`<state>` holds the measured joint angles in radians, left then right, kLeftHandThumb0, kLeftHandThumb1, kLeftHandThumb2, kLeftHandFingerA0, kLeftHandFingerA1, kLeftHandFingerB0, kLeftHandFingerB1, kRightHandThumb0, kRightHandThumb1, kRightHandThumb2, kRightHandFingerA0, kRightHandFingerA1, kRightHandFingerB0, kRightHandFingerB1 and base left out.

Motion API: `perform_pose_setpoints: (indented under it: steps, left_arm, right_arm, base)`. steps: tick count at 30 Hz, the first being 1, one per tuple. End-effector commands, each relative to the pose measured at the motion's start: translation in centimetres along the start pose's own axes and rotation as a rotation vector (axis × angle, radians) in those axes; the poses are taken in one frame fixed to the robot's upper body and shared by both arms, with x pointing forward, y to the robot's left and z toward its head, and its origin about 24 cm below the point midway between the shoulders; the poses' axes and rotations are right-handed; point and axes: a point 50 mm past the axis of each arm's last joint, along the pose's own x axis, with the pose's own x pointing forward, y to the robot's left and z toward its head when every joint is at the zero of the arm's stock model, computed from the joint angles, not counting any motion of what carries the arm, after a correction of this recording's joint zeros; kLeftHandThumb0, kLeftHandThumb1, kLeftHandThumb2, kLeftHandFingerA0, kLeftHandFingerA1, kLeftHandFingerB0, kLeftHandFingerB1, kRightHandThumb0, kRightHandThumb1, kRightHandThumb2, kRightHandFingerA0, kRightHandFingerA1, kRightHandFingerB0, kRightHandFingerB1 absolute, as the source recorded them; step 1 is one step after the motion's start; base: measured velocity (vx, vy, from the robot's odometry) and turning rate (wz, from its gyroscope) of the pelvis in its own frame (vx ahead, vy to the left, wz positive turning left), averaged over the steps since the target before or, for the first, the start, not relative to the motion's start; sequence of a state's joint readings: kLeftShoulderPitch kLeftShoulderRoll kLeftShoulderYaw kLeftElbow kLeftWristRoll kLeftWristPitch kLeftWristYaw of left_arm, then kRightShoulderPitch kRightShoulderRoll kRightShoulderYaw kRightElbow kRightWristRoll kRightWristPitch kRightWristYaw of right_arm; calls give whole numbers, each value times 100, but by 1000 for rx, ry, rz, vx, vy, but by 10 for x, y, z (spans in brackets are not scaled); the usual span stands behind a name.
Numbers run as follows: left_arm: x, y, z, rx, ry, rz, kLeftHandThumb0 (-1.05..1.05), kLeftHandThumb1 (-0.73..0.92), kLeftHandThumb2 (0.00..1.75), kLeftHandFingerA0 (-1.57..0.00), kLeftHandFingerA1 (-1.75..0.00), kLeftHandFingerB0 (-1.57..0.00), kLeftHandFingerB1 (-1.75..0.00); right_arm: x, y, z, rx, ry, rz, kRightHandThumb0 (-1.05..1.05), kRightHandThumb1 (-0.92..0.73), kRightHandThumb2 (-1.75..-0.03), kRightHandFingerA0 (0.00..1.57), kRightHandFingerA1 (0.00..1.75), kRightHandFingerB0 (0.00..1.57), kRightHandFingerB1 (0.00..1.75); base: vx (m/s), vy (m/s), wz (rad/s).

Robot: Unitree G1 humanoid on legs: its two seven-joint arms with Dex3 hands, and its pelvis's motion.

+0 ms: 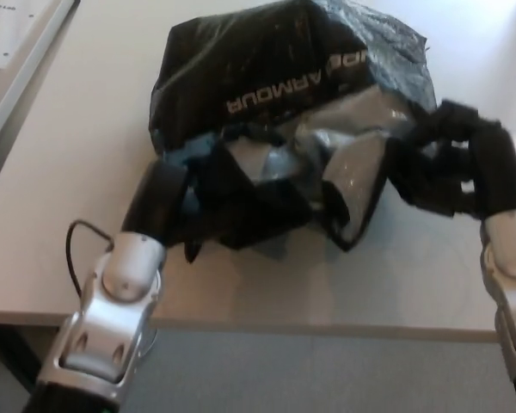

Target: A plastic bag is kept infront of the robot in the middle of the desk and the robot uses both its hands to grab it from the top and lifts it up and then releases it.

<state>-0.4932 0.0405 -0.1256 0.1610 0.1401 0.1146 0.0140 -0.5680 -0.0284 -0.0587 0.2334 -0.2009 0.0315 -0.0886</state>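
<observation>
Our left hand [176, 202] comes in low on the left, its silver forearm nearest the camera with a thin black cable looping beside the wrist. Its black fingers are closed into the near edge of the plastic bag [275, 77], gathering a bunch of dark film at the bag's open mouth. Our right hand [451, 168] reaches in from the right, and its fingers are likewise clenched on the opposite side of that mouth, the plastic bunched up against them. Black hand on black film makes the exact finger positions hard for us to separate.

Between our two hands the mouth of the bag is pulled up and stretched, showing its pale grey inner lining in crumpled folds, with a flap hanging down toward the desk [77, 146]. Beyond that, the body of the bag rises in a glossy black mound with white lettering across it, reading upside down from where we look. The bag sits near the middle of the light desk. At the far left corner we see a sheet of paper [13, 26] beside a raised edge strip.
</observation>
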Motion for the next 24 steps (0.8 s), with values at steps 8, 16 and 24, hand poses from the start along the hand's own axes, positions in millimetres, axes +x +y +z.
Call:
perform_pose_setpoints:
  steps: [8, 16, 24]
  left_arm:
    - [17, 37, 148, -31, -478, 37, -39, 76, 66, -116, -147, -97, -139]
    - [13, 54, 204, -44, -630, 85, -44, 78, 64, -102, -175, -79, -171]
    - [3, 58, 224, 0, -723, 134, -42, 78, 64, -102, -175, -81, -169]
  right_arm:
    - [16, -19, 121, 242, -400, -83, -36, -68, -61, 101, 170, 76, 159]
    - [7, -30, 144, 302, -455, -87, -45, -68, -61, 99, 174, 75, 170]
    - [-10, -30, 156, 359, -493, -75, -43, -67, -60, 93, 175, 72, 164]
  base:
    - [0, 0, 0]
    - [0, 0, 0]
    - [0, 0, 0]
